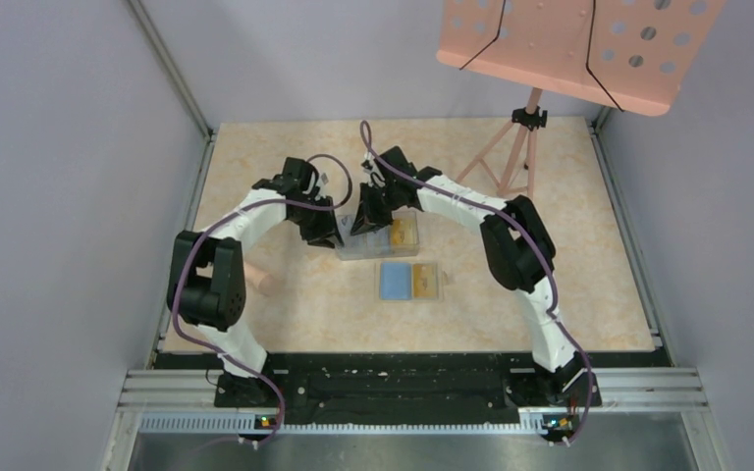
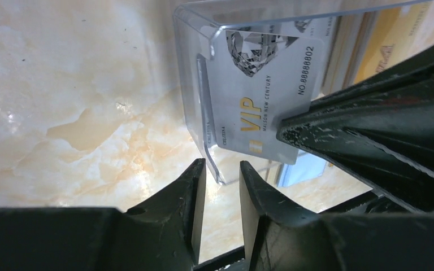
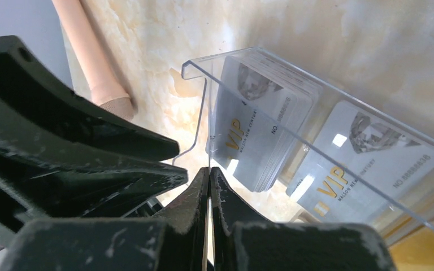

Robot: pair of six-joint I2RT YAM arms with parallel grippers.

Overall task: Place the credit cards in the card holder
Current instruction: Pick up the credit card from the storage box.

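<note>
In the clear box [image 1: 358, 251] most credit cards [image 3: 260, 135] are left to move, right pincer [image 3: 209, 175] clenched at its wall, left pincer [image 2: 222, 172] slightly parted, holding nothing; card holder [image 1: 393, 282] lies open just in front, seemingly one yellow card [image 1: 424, 281] in.

A robot lab cell — plain grey walls [image 1: 59, 147] box in a marble-patterned table [image 1: 569, 285], with the left arm [image 1: 245, 221] and right arm [image 1: 471, 208] mounted on an aluminium rail [image 1: 648, 385].

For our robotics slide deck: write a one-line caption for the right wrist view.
Right gripper, fingers shut, at the end wall of a clear box holding silver VIP cards.
</note>
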